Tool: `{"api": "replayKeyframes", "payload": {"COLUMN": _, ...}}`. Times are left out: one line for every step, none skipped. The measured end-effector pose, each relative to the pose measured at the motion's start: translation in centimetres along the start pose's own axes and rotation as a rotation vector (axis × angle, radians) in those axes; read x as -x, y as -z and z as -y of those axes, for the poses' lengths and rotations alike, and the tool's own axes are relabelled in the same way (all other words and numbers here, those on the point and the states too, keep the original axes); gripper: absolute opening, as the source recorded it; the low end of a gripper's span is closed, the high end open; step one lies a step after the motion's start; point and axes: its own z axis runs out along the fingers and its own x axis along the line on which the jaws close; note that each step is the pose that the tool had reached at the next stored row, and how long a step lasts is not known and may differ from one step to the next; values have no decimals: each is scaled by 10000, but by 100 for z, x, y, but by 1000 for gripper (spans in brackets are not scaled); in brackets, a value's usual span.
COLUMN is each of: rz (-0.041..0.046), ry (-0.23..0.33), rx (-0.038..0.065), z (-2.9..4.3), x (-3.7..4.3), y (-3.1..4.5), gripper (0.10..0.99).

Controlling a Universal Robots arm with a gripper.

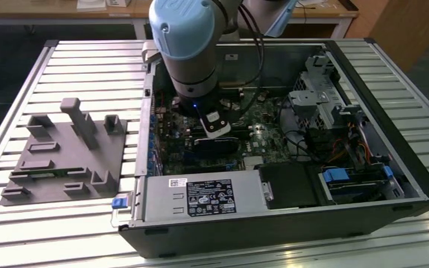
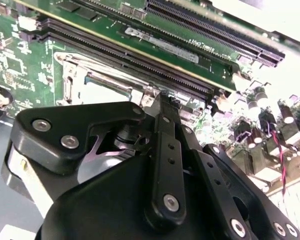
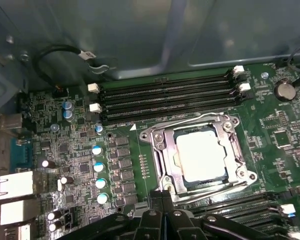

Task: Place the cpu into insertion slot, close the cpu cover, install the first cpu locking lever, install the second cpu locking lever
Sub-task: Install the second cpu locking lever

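The cpu [image 3: 200,152] lies flat in the insertion slot [image 3: 175,159], its pale metal top showing through the window of the cpu cover [image 3: 236,150]. The cover is down over the chip. One thin wire lever [image 3: 215,189] runs along the socket side nearest my gripper, and another [image 3: 185,120] runs along the side by the memory slots. My gripper [image 3: 162,197] has its black fingers together at the socket's corner, by the end of the nearer lever. In the second wrist view the gripper [image 2: 162,100] tips sit just beside the cover [image 2: 70,82] and cpu [image 2: 107,92].
The arm [image 1: 192,56] reaches down into the open computer case [image 1: 274,229] on a slatted table. Long black memory slots [image 3: 165,97] flank the socket, with capacitors [image 3: 96,167] beside it. A grey fixture block [image 1: 65,151] lies at the exterior view's left. Drive bays [image 1: 348,178] and cables crowd the exterior view's right.
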Motion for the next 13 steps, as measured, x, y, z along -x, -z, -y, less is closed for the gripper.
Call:
{"api": "replayKeyframes", "payload": {"rz": 2, "ry": 2, "rx": -8, "z": -7, "x": 2, "y": 20, "gripper": 106}}
{"api": "replayKeyframes", "payload": {"rz": 4, "ry": 3, "rx": -23, "z": -13, "x": 3, "y": 38, "gripper": 106}}
{"api": "replayKeyframes", "payload": {"rz": 15, "ry": 8, "rx": -67, "z": -17, "x": 3, "y": 48, "gripper": 106}}
{"api": "replayKeyframes", "payload": {"rz": 32, "ry": 20, "rx": -167, "z": -19, "x": 4, "y": 55, "gripper": 106}}
{"api": "replayKeyframes", "payload": {"rz": 53, "ry": 36, "rx": -287, "z": -20, "x": 5, "y": 60, "gripper": 106}}
{"api": "replayKeyframes", "payload": {"rz": 76, "ry": 52, "rx": -416, "z": -21, "x": 6, "y": 64, "gripper": 106}}
{"api": "replayKeyframes", "payload": {"rz": 95, "ry": 64, "rx": -524, "z": -22, "x": 7, "y": 65, "gripper": 106}}
{"api": "replayKeyframes", "payload": {"rz": 109, "ry": 72, "rx": -592, "z": -22, "x": 10, "y": 65, "gripper": 106}}
{"api": "replayKeyframes", "payload": {"rz": 117, "ry": 77, "rx": -634, "z": -23, "x": 15, "y": 64, "gripper": 106}}
{"api": "replayKeyframes", "payload": {"rz": 127, "ry": 82, "rx": -680, "z": -25, "x": 25, "y": 63, "gripper": 106}}
{"api": "replayKeyframes", "payload": {"rz": 133, "ry": 85, "rx": -716, "z": -28, "x": 40, "y": 61, "gripper": 106}}
{"api": "replayKeyframes", "payload": {"rz": 136, "ry": 85, "rx": -740, "z": -31, "x": 56, "y": 59, "gripper": 106}}
{"api": "replayKeyframes", "payload": {"rz": 138, "ry": 83, "rx": -742, "z": -35, "x": 75, "y": 55, "gripper": 106}}
